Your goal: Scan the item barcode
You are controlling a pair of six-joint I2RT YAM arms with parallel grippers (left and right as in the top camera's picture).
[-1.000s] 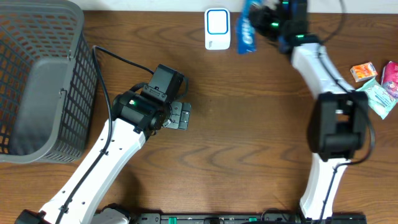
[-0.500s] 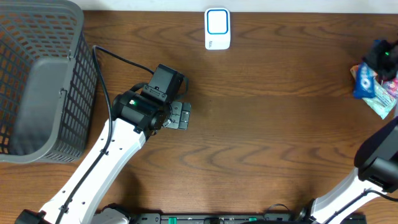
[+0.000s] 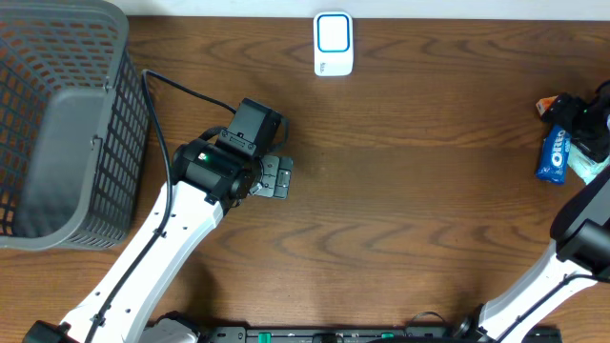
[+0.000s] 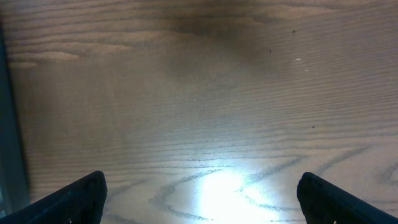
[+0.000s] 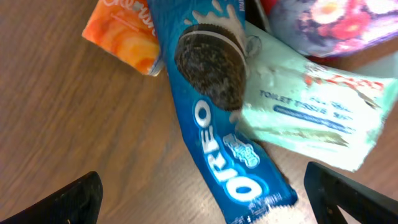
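Brown wood table from overhead: grey basket off at the left, white scanner at the far edge, and the blue Oreo pack way over at the right edge, well apart from that scanner, beside an orange packet and a mint tissue pack. Left wrist cam just shows bare wood, with the left gripper spread wide and nothing between its fingertips. Right wrist cam looks down on the Oreo pack lying on the wood, right up against the orange packet and overlapping the tissue pack, and the right gripper has its fingertips wide apart, holding nothing.
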